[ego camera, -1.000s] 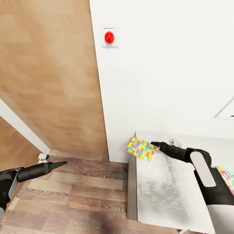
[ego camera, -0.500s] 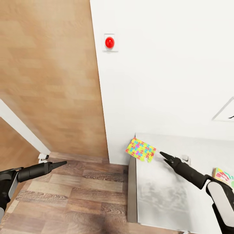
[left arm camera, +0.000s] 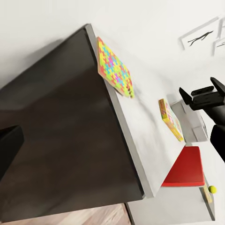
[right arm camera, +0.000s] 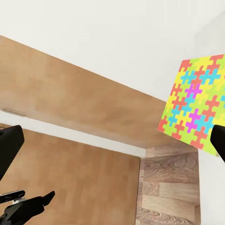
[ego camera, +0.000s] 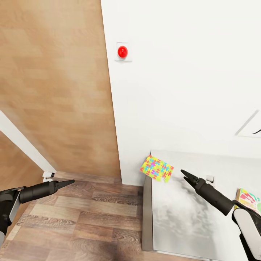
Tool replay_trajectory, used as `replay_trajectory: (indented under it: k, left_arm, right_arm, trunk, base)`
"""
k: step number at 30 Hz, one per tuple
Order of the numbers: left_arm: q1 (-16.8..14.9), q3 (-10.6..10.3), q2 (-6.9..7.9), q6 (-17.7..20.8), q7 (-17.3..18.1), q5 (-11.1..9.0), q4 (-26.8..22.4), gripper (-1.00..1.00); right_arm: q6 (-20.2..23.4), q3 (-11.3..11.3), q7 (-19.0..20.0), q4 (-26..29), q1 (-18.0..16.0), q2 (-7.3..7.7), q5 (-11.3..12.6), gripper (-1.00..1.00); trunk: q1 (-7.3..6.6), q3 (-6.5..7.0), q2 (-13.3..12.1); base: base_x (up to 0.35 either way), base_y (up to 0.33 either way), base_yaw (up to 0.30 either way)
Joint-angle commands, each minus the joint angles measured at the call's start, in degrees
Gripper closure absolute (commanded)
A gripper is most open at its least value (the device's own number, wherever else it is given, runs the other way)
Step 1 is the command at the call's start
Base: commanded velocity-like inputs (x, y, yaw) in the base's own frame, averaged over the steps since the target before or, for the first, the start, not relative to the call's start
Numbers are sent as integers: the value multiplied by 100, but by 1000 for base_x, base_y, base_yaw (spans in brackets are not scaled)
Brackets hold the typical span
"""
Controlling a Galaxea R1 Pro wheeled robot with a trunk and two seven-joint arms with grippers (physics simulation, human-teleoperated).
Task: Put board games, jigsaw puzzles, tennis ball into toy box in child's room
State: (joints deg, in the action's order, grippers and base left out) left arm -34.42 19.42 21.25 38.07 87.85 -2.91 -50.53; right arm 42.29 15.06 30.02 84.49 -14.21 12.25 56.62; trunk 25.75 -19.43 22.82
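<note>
My right arm has drawn back from the jigsaw puzzle (ego camera: 156, 168): a second ago its tip sat right at the puzzle's near edge, and now my right gripper (ego camera: 185, 174) hangs well clear of it over the pale table (ego camera: 174, 217). The jaws there are spread a little, pinching nothing. The puzzle itself has settled a touch; it lies at the table's far corner by the white wall, overhanging the edge, tilted rather than flat. The whole view has also slid slightly, so part of that shift is my head moving, not the things.

My left gripper (ego camera: 69, 182) hangs out over the wood-plank floor, far from the table, where it was in the earlier pictures. Its jaws are wide open and carry nothing.

As for progress, I judge the job barely advanced on this side. The puzzle is not in any box. In the left wrist view a second jigsaw puzzle (left arm camera: 169, 119) lies flat further along the table, with the toy box (left arm camera: 192, 123) just beyond it and the tennis ball (left arm camera: 212, 189) far off near the table's end. The red button (ego camera: 122, 52) on the wall plays no part.
</note>
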Motion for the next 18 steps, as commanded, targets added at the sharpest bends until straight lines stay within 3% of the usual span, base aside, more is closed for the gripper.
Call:
replay_trajectory:
  k: [1,11,18]
  left_arm:
    - [-4,1,2,61,23,1,0,-100]
    - [-4,1,2,61,24,-4,0,-100]
    - [-4,1,2,61,22,-6,0,-100]
  right_arm:
    - [36,6,15,-1,-3,-10,17,-100]
    - [26,1,20,-4,-3,-29,16,-100]
    - [-59,-3,28,-9,0,-37,16,-100]
  trunk:
    - [3,-9,10]
    - [3,0,10]
    - [3,51,10]
  base:
    - [0,0,0]
    - [0,0,-5]
    - [-8,0,-111]
